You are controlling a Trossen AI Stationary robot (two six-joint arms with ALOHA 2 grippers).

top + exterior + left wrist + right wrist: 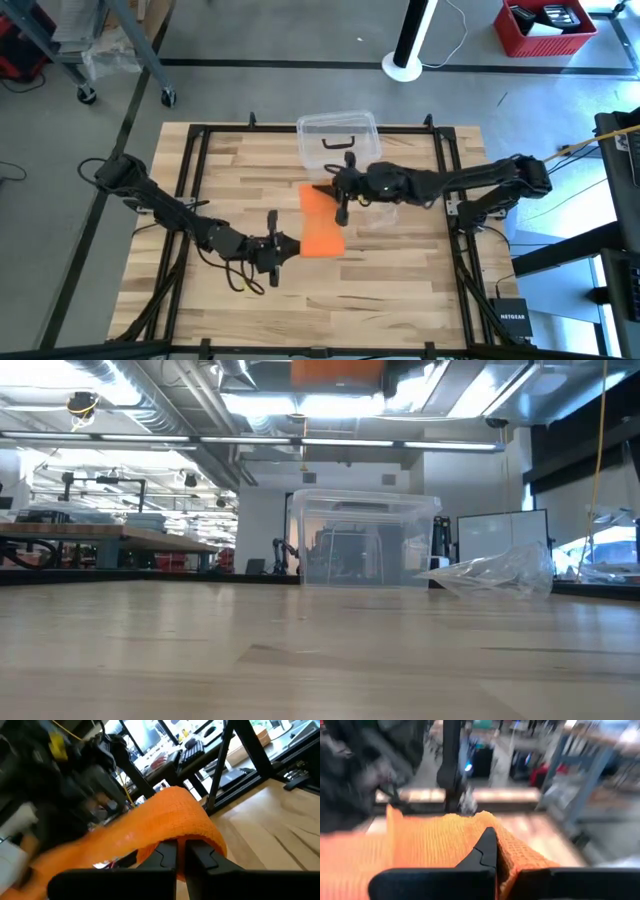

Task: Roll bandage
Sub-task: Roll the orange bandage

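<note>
The orange bandage (321,226) hung above the table, stretched as a flat band between your two grippers, long axis from one to the other. Left gripper (287,245) was clamped on its near end; right gripper (338,200) was clamped on its far end. The left gripper was nearer.

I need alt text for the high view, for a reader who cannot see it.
From above, both grippers, left and right, are shut on an orange bandage stretched between them over a wooden table. A clear plastic box sits behind.
</note>
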